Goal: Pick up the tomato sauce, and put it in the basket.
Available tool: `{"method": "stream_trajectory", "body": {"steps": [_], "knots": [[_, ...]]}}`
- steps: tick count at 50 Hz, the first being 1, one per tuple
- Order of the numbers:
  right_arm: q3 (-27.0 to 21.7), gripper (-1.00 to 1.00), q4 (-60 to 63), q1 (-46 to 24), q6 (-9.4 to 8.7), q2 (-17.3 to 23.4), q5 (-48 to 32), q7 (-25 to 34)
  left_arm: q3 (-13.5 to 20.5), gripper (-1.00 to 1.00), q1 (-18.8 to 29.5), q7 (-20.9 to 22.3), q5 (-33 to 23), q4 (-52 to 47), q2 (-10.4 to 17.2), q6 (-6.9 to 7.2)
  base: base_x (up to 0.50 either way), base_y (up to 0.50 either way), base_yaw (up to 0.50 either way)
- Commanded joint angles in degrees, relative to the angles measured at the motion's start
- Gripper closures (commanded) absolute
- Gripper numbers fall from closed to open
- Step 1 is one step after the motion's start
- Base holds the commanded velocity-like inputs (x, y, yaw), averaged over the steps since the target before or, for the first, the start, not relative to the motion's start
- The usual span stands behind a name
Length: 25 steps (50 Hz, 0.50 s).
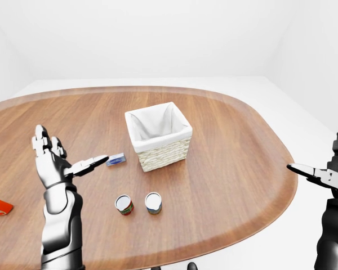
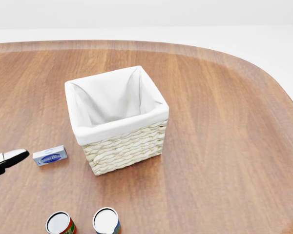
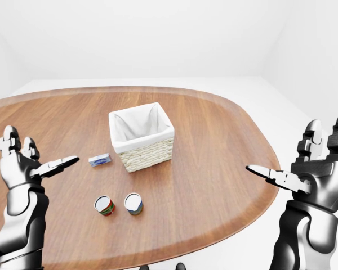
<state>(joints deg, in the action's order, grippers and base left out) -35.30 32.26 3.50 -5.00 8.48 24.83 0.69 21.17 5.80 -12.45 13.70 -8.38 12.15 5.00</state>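
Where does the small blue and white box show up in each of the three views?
Left-eye view: blue and white box, left of centre, just left of the wicker basket.
Head view: left edge area, lower left of the basket.
Right-eye view: left of centre.
Shared landmark: the basket, always immediately to its right.

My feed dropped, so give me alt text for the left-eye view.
A lined wicker basket sits mid-table, with two upright cans below it and a small blue box to its left. Both hands are raised, open and empty: left hand over the table, right hand off its right edge.
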Motion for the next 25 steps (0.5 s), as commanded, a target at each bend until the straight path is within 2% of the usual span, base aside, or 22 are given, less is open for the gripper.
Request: {"method": "stream_trajectory", "body": {"steps": [1, 3, 8, 9, 12, 15, 20, 25], "knots": [[-0.1, -1.0, 0.3, 0.0, 0.0, 0.1, 0.2, -0.1, -7.5, -1.0, -0.2, 5.4, -22.0, 3.2, -0.3, 0.0, 0.0, 0.0, 0.0], [0.0, -1.0, 0.2, 0.0, 0.0, 0.0, 0.1, -0.1, -8.2, -1.0, -0.3, 5.1, -28.1, 4.6, -0.4, 0.0, 0.0, 0.0, 0.0], [0.2, -1.0, 0.3, 0.2, 0.0, -0.2, -0.1, 0.0, -9.0, -1.0, -1.8, 8.0, -37.2, 4.8, -0.8, 0.0, 0.0, 0.0, 0.0], [0.2, -1.0, 0.2, 0.2, 0.0, -0.2, -0.2, 0.1, -9.9, -1.0, -2.8, 9.5, -40.7, 4.4, -0.3, 0.0, 0.0, 0.0, 0.0], [0.5, -1.0, -0.3, 0.1, 0.0, -0.3, -0.4, 0.2, -10.5, -1.0, -4.5, 13.0, -44.9, 3.0, -1.3, 0.0, 0.0, 0.0, 0.0], [0.6, -1.0, -0.5, 0.2, 0.0, -0.4, -0.6, 0.1, -10.1, -1.0, -4.9, 14.6, -45.5, 2.7, -2.5, 0.0, 0.0, 0.0, 0.0], [0.5, -1.0, -0.8, 0.2, 0.0, -0.4, -0.6, 0.2, -11.1, -1.0, -5.6, 17.3, -47.7, 4.9, -2.7, 0.0, 0.0, 0.0, 0.0], [0.7, -1.0, -0.7, 0.0, 0.0, -0.2, -1.0, -0.1, -11.7, -1.0, -5.6, 17.9, -49.3, 7.9, -2.7, 0.0, 0.0, 0.0, 0.0]]}}
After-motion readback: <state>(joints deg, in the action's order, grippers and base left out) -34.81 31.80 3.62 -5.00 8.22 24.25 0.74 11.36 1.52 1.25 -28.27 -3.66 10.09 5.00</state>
